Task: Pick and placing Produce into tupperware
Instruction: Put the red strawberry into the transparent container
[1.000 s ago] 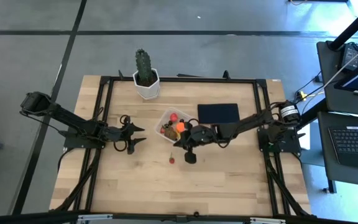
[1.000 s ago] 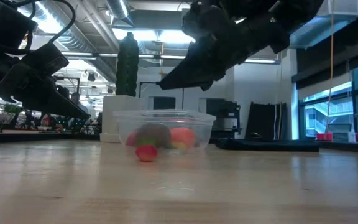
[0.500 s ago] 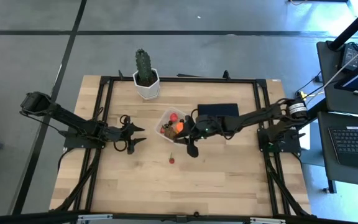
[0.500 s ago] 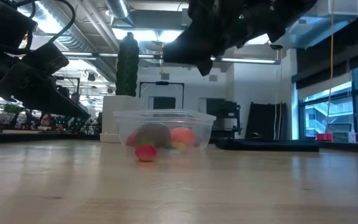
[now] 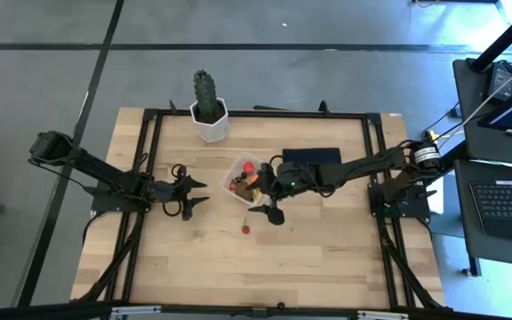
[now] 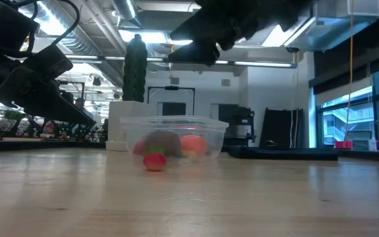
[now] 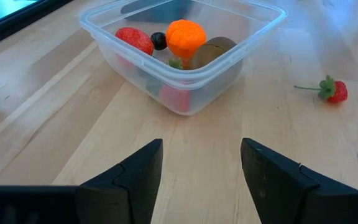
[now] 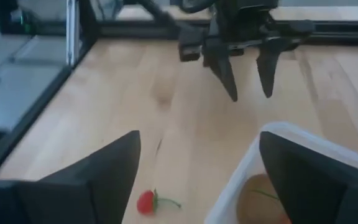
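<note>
The small clear square plastic tub sits on the wooden bench. Near it lies a tiny red toy strawberry with a green stem. It looks light and hard and may roll, so pinch its round body. The right gripper hangs between tub and strawberry, fingers wide and empty. The left gripper waits beside the tub, fingers partly apart and empty.

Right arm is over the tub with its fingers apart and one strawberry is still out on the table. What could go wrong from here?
1. The strawberry lies close beside the tub; reaching down for it, the right gripper could clip the tub's rim and shift it.
2. The strawberry is small with a thin stem, so it may roll or slip from the fingers.
3. The tub already holds an orange piece and a brown lump; another drop could bounce out.
</note>
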Motion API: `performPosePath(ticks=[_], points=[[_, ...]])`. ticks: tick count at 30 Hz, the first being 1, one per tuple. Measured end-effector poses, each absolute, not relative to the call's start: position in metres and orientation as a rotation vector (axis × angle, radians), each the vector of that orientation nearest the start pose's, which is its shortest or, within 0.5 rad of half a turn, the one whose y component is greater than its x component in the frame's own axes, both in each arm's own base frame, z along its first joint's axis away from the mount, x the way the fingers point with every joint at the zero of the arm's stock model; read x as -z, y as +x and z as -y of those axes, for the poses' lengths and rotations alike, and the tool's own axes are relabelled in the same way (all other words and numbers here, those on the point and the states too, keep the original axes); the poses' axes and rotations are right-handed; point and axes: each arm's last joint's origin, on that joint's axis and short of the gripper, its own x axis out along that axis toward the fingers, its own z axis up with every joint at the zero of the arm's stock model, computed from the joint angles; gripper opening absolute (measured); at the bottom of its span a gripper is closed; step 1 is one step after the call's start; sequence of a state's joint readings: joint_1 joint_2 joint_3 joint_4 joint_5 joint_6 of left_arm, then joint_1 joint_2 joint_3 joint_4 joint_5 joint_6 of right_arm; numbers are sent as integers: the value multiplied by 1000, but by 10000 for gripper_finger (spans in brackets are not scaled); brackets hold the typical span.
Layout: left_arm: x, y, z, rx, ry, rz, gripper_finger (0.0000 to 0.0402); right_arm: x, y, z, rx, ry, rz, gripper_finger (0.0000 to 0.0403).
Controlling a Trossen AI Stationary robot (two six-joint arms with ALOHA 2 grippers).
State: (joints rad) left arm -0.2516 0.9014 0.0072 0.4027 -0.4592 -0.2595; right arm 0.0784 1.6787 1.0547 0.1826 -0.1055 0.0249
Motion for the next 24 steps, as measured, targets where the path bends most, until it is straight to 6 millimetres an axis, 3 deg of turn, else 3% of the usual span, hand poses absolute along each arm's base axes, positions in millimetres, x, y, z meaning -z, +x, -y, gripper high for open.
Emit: performPosePath(ticks=[7, 11, 19, 24], points=[[-113, 138, 22, -262, -82, -432, 208, -261, 377, -49, -248, -255, -669, 332], [-113, 138, 22, -262, -82, -433, 208, -276, 384, -59, -241, -314, -733, 332], [-112, 138, 22, -262, -81, -436, 208, -272, 398, -81, -311, -364, -848, 332], [-112, 138, 22, -262, -80, -437, 208, -253, 413, -88, -323, -372, -896, 332]])
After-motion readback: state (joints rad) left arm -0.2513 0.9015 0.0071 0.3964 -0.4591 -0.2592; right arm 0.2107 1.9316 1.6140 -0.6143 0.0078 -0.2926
